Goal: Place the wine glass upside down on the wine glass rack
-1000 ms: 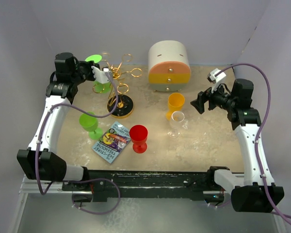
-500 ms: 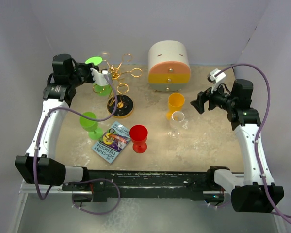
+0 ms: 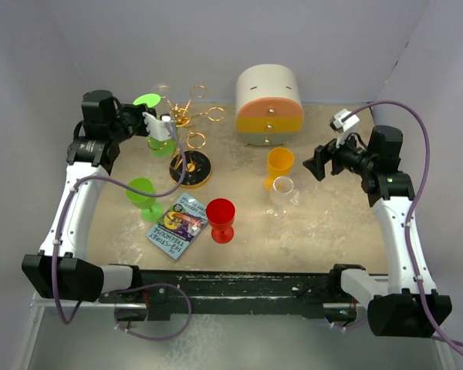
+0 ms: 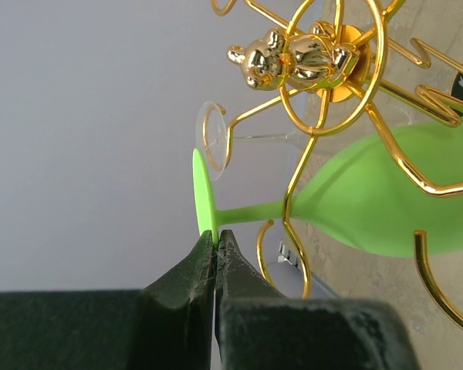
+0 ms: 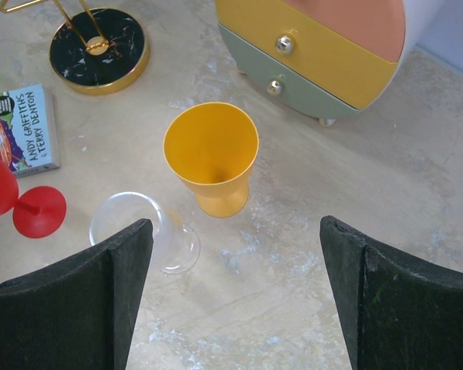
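Slid a little to the left and toward the near side in the last second with the left pincer (image 4: 216,235), and dragged the foot of the green wine glass (image 4: 370,193) along with it. Pinched shut on the very edge of that flat foot, as far as the wrist view shows.

Hanging upside down on the wine glass rack (image 4: 293,58) at the far left of the desk (image 5: 278,301): foot up, bowl down, stem lying across a gold arm. Maybe nudged the rack's top loops a tiny bit too, but not its black base.

Nearly done with the hanging, by the look of it. Next, most likely, to let go softly and back away without tipping the rack.

Also hanging just behind on the same rack: a clear wine glass (image 4: 216,139).

No change at the right pincer (image 5: 235,231): wide open, holding nothing, hovering over the yellow cup (image 5: 212,154) and a see-through glass (image 5: 135,227) on the right side of the desk.
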Robot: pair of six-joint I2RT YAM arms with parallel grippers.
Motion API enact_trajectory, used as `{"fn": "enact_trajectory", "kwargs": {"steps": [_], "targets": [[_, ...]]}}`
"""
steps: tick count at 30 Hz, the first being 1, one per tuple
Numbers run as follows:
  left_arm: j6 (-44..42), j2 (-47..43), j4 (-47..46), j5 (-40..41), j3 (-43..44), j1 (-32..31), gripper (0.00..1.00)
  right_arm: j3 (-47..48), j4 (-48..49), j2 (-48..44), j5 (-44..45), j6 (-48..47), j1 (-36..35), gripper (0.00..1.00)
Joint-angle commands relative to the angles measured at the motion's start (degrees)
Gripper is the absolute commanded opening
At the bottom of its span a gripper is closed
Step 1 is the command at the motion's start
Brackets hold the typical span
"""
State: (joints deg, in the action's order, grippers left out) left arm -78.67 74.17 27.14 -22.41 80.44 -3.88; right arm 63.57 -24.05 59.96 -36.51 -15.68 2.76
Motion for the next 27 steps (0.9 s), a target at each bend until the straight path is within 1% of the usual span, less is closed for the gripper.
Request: {"fn": "enact_trajectory", "kwargs": {"steps": [1, 10, 18, 27], "targets": [[-0.9, -2.4, -2.3, 0.4, -1.3, -0.3, 0.00, 0.0, 1.6, -0.3, 0.4, -0.4, 0.3, 0.91], [-1.7, -3.4, -3.5, 1.8, -4.1, -0.3, 0.00, -0.1, 1.6, -0.2, 0.6, -0.4, 0.3, 0.91], [-1.3, -4.6, -2.6, 2.8, -4.7, -0.3, 0.00, -0.1, 1.5, -0.1, 0.7, -0.4, 0.3, 0.92], [-1.2, -5.9, -2.5, 5.9, -6.4, -0.3, 0.00, -0.2, 1.2, -0.2, 1.0, -0.5, 0.3, 0.91]]}}
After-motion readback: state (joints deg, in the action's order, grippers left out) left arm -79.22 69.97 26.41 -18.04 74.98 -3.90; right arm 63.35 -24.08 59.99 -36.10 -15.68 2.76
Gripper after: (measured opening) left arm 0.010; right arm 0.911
